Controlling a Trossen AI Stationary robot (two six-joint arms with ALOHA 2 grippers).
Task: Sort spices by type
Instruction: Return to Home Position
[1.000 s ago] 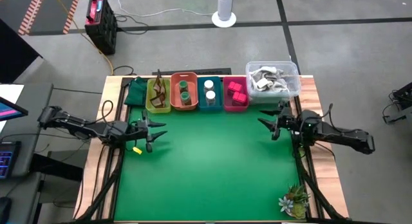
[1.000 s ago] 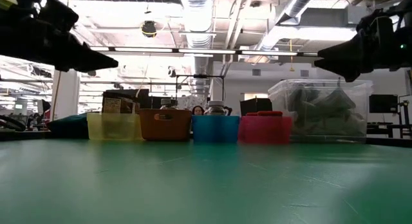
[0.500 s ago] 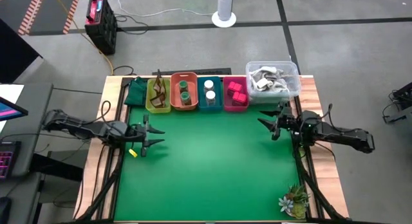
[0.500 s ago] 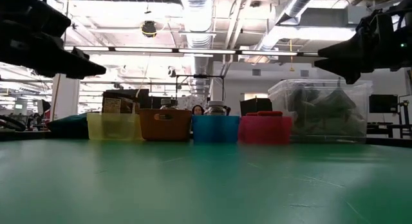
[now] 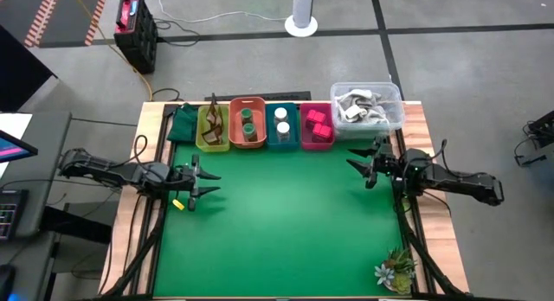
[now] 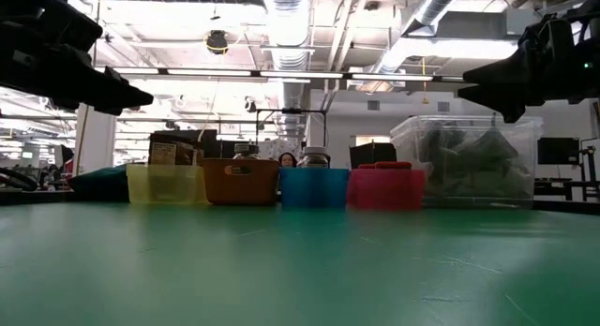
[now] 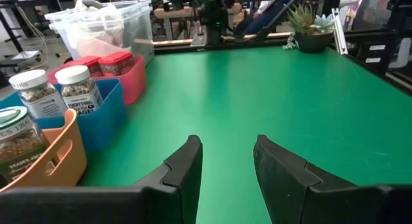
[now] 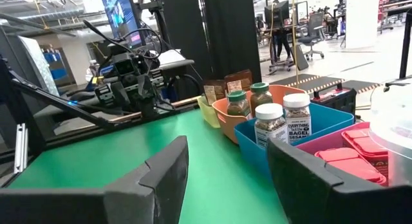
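Four spice kinds sit sorted in row of bins along bench far edge: sachets, green jars, white-capped jars, pink blocks. Left end effector, right end effector: jaws apart, empty.

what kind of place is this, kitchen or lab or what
Probably a robotics lab or open workshop, not a kitchen: bare ceiling ducts, a monitor and office chairs behind, and the left pincer and right pincer open over a green table.
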